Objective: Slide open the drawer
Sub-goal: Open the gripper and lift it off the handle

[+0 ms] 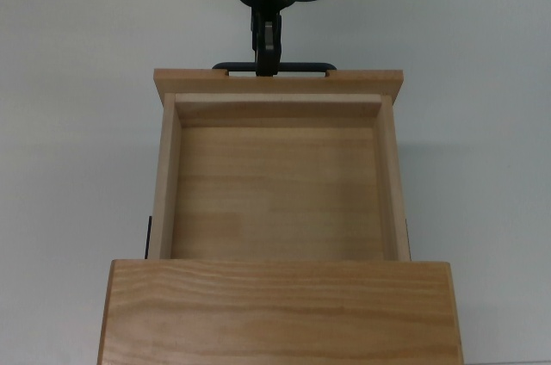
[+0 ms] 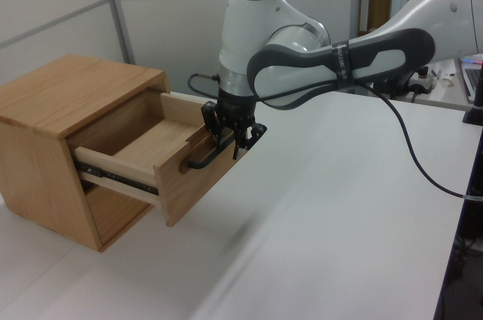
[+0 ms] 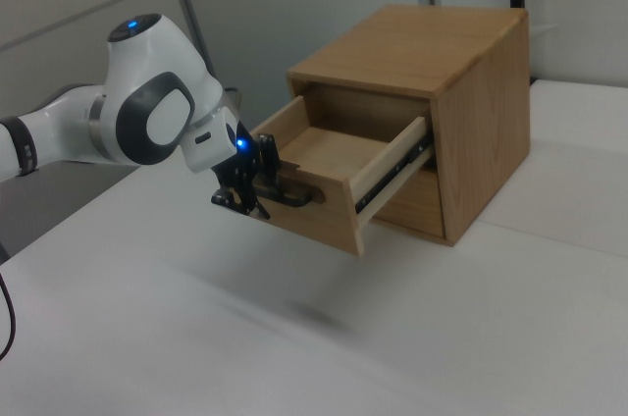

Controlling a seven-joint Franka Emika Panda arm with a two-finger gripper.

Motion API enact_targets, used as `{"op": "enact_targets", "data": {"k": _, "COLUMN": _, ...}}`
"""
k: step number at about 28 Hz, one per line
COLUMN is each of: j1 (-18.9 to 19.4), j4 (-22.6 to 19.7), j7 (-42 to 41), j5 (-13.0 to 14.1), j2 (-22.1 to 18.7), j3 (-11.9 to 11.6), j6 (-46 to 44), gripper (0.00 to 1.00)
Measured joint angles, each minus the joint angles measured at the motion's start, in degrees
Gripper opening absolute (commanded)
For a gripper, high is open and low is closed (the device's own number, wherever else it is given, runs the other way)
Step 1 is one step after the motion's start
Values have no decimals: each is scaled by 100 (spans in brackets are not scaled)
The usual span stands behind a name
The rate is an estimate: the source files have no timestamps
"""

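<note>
Wooden drawer [image 1: 277, 184] pulled well out of cabinet [image 2: 53, 109] on counter [image 1: 77, 124]; claw [image 1: 266, 64] at black handle [image 1: 306, 65], pinch state cannot tell; keep pull straight along rails, no sideways twist

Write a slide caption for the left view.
Pincer at the handle of the drawer, pulled well out of the cabinet.

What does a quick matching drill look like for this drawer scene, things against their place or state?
Things:
1. drawer
2. bar handle
3. claw
4. cabinet top

Place or state:
A. at the middle of the black bar
B. slid far out, nothing inside
C. black, on the front panel
D. grained slab along the top view's bottom edge

Pairs: 1-B, 2-C, 3-A, 4-D
</note>
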Motion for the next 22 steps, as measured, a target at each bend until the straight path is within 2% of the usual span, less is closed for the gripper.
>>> {"op": "enact_targets", "data": {"k": 13, "j1": 19, "j4": 110, "j7": -353, "j5": 6, "j2": -10, "j3": 4, "j6": -64, "gripper": 100}}
{"op": "enact_targets", "data": {"k": 18, "j1": 24, "j4": 260, "j7": -1008, "j5": 37, "j2": -15, "j3": 15, "j6": -365, "gripper": 100}}
{"op": "enact_targets", "data": {"k": 22, "j1": 25, "j4": 484, "j7": -1958, "j5": 217, "j2": -22, "j3": 17, "j6": -733, "gripper": 100}}
